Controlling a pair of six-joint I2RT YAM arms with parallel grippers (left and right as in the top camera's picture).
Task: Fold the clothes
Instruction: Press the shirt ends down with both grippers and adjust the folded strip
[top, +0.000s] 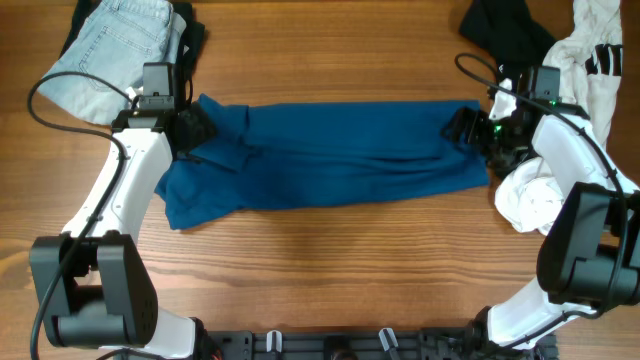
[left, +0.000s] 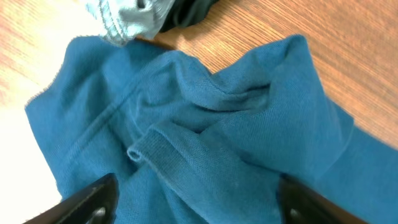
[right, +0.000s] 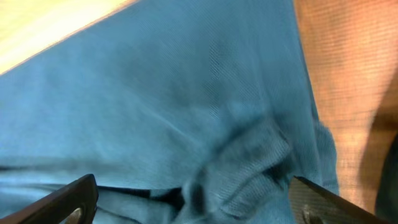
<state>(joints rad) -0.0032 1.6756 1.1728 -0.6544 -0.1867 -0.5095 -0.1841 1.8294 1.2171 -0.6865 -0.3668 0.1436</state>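
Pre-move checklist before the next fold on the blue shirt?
1. Left pincer open: ok.
2. Right pincer open: ok.
3. Blue shirt laid as one long band: ok.
4. Band edges even: not ok, the collar-end near corner flares out.
5. Jeans off the shirt: not ok, the hem meets the collar end.
6. White garment off the shirt: cannot tell, gap hidden.

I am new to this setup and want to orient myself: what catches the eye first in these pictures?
A large deep-blue thin-fabric shirt lies stretched in a long band across the middle of the wooden table. The left fingers and right fingers stand open over its two ends. Pale-blue denim jeans lie at the far left corner.
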